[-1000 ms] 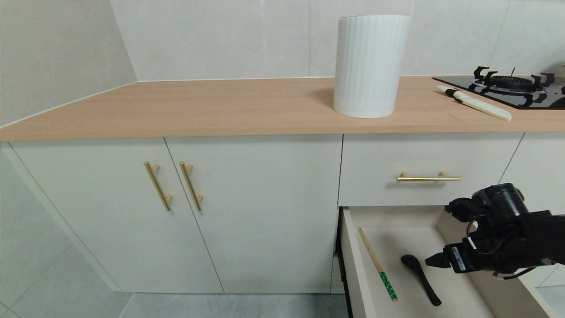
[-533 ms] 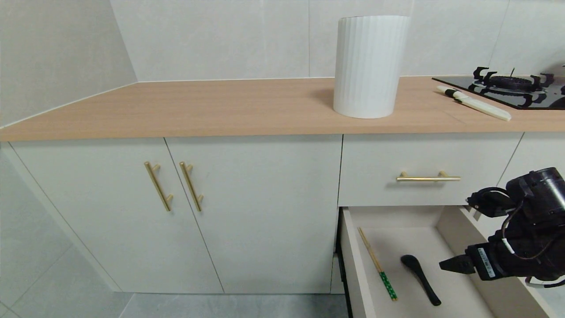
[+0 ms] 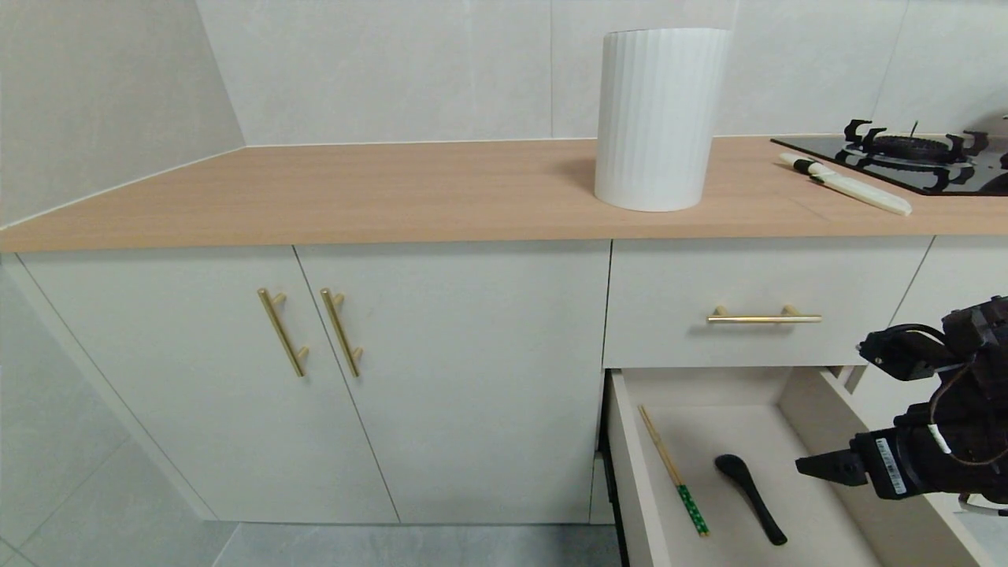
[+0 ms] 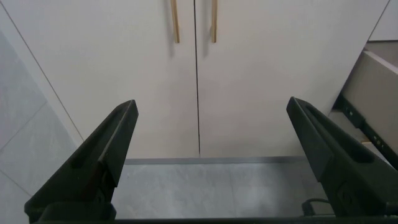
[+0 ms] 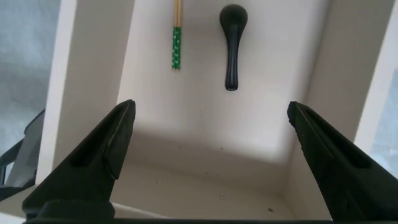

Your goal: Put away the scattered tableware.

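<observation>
Well, the biggest thing we see is the long wooden bench (image 3: 354, 193) that runs along the tiled wall. Under it are two shut cupboard doors (image 3: 472, 378), and their gold handles (image 3: 340, 331) sit side by side. To the right of the doors is a shut top drawer (image 3: 756, 276) with a gold bar on it. Just below that, the open drawer (image 3: 701, 386) is pulled out toward us. A tall white pot (image 3: 660, 118) with ribbed sides stands upright on the bench, above the top drawer. The black stove (image 3: 906, 153) is set into the bench at the far right. The right gripper (image 5: 210, 107) hangs over the right side of the open drawer and looks down into it. Its jaws are wide apart and they hold nothing. The left gripper (image 4: 211, 104) is low down, near the grey floor (image 4: 186, 193), and it faces the shut cupboard doors. Its jaws are wide apart too, with nothing between them. A white knife (image 3: 846, 183) with a black band lies flat on the bench, just beside the stove and well apart from the pot. Inside the open drawer, a pair of chopsticks (image 3: 673, 472) with green ends lies close to the left wall. A small black spoon (image 3: 752, 488) lies flat next to them, a little to the right, not touching them. Its round end points toward the back of the drawer.
</observation>
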Tool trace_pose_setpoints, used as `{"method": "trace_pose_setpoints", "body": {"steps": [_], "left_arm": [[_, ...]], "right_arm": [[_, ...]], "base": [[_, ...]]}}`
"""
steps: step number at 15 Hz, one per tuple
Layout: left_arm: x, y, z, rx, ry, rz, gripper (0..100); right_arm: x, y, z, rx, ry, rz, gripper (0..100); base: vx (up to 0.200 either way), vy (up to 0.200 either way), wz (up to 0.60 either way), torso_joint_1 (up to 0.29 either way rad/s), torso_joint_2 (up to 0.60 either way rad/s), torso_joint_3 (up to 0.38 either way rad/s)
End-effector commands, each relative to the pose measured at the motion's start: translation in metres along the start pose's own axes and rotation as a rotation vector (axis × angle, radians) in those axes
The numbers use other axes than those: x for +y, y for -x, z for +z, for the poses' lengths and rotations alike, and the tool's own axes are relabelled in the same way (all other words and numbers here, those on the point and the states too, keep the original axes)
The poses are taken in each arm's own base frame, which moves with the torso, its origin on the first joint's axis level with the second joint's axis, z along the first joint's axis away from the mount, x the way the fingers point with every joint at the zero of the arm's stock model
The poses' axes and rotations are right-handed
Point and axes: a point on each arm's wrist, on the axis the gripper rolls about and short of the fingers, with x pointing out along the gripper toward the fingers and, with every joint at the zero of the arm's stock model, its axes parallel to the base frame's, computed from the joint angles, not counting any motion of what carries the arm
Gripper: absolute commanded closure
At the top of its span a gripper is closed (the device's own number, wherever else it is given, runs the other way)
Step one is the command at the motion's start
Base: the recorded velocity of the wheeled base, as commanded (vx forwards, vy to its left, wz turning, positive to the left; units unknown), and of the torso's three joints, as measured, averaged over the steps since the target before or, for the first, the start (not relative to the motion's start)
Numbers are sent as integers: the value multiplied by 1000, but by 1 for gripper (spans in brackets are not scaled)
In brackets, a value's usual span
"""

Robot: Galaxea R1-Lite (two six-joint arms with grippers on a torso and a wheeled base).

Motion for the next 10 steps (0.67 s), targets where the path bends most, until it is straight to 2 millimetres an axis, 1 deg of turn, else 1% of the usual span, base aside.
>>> {"method": "trace_pose_setpoints", "body": {"steps": [1, 8, 10], "left_arm": [[0, 0, 0, 1, -1, 2, 0], [0, 0, 0, 0, -1, 2, 0], [0, 0, 0, 0, -1, 2, 0]], "right_arm": [[0, 6, -3, -8, 5, 0, 0], [8, 19, -12, 28, 77, 26, 0], [11, 18, -14, 55, 95, 38, 0]], "base": [[-200, 0, 0, -2, 2, 2], [-200, 0, 0, 2, 0, 1], [0, 0, 0, 0, 0, 0]]}}
